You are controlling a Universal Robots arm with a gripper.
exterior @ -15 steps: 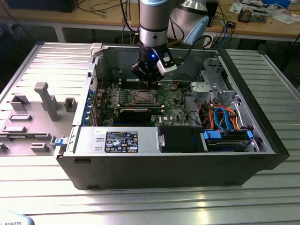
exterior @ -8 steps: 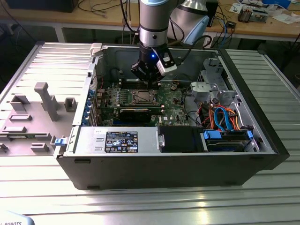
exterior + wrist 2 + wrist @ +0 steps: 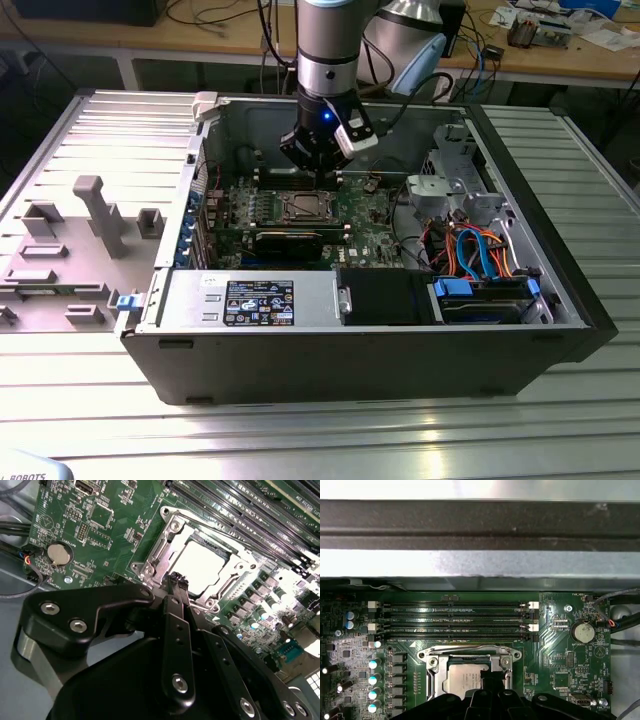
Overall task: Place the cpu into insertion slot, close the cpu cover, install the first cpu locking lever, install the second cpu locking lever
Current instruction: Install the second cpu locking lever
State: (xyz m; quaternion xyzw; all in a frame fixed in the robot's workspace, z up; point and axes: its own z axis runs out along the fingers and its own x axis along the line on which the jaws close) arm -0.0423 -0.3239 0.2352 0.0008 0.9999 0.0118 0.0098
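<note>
The cpu (image 3: 202, 562) lies flat in the insertion slot (image 3: 172, 522) on the green motherboard, its pale metal top showing through the cut-out of the cpu cover (image 3: 160, 555). The cover lies down around the chip. In the first wrist view the cpu (image 3: 462, 677) sits inside the silver cover (image 3: 435, 672), with a thin wire lever (image 3: 470, 648) running along the socket's far edge. My gripper (image 3: 177, 577) hangs just above the socket's edge with its black fingers together and nothing between them. In the exterior view the gripper (image 3: 322, 172) hovers just behind the socket (image 3: 303, 208).
A long black graphics card (image 3: 290, 240) lies in front of the socket. Memory slots (image 3: 455, 617) run behind it, a coin battery (image 3: 582, 631) to one side. The case wall (image 3: 480, 525) rises close behind. A drive cage with blue and orange cables (image 3: 480, 255) is on the exterior view's right.
</note>
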